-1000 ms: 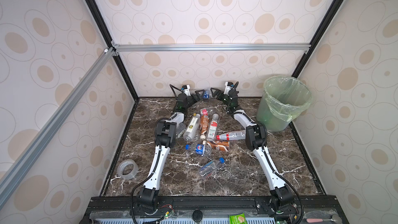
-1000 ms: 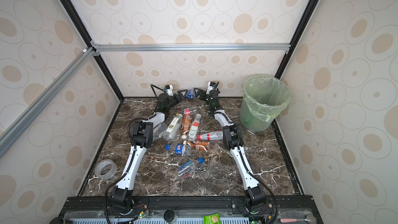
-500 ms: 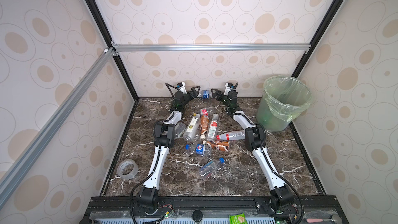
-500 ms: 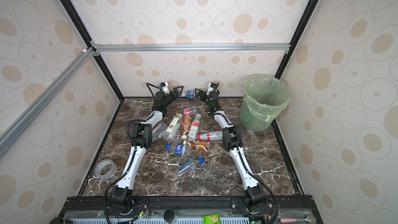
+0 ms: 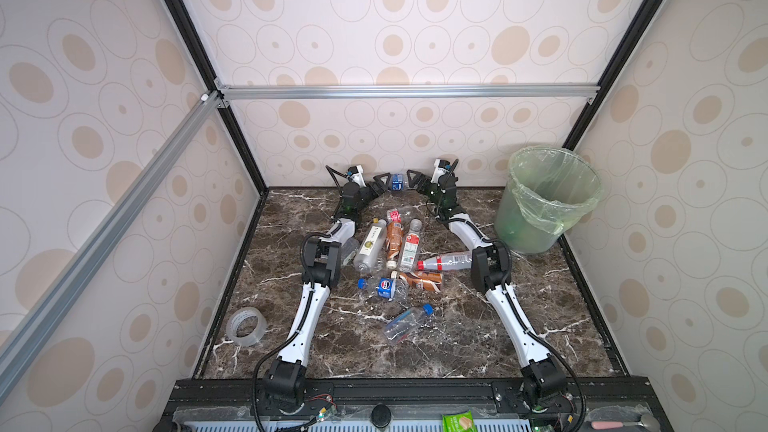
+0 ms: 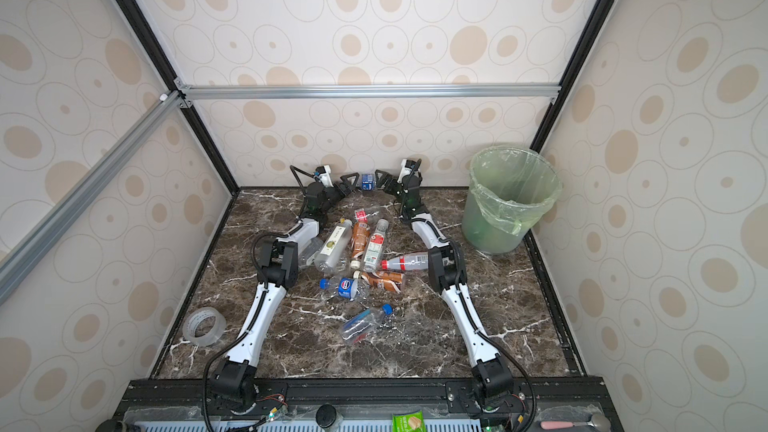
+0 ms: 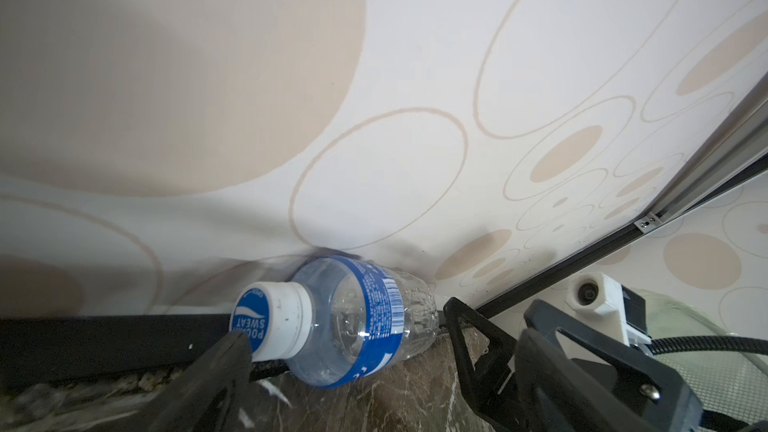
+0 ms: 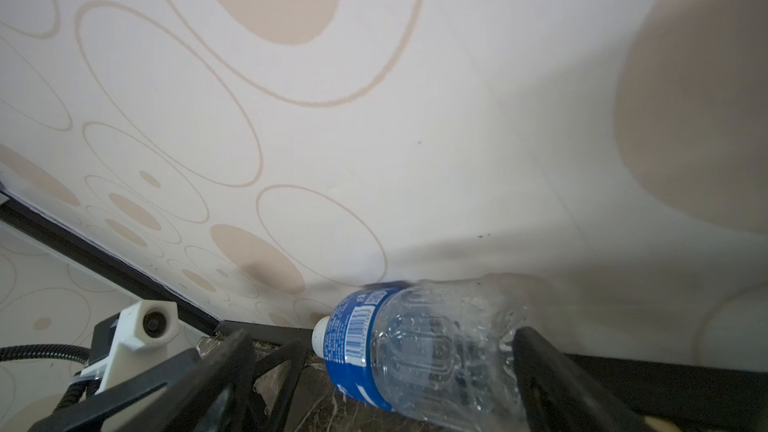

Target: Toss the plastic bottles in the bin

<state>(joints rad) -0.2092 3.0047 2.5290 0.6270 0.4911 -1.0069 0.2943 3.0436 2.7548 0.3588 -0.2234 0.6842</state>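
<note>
A clear plastic bottle with a blue label (image 5: 397, 182) (image 6: 367, 181) lies against the back wall. My left gripper (image 5: 380, 185) (image 6: 349, 183) and right gripper (image 5: 415, 182) (image 6: 384, 183) flank it, both open. In the left wrist view the bottle (image 7: 353, 322) shows its white cap next to one finger of my left gripper (image 7: 384, 351). In the right wrist view the bottle (image 8: 424, 351) lies between the spread fingers of my right gripper (image 8: 380, 367). Several more plastic bottles (image 5: 395, 243) (image 6: 361, 243) lie in a heap mid-table. The bin (image 5: 523, 218) (image 6: 490, 218) stands at the back right.
A clear roll of tape (image 5: 246, 326) (image 6: 203, 326) lies at the front left edge. One crushed blue-capped bottle (image 5: 405, 323) lies apart in front of the heap. Patterned walls close in the table on three sides.
My left gripper has shifted slightly along the back wall beside the blue-labelled bottle. The right gripper and the bottles have hardly moved.
</note>
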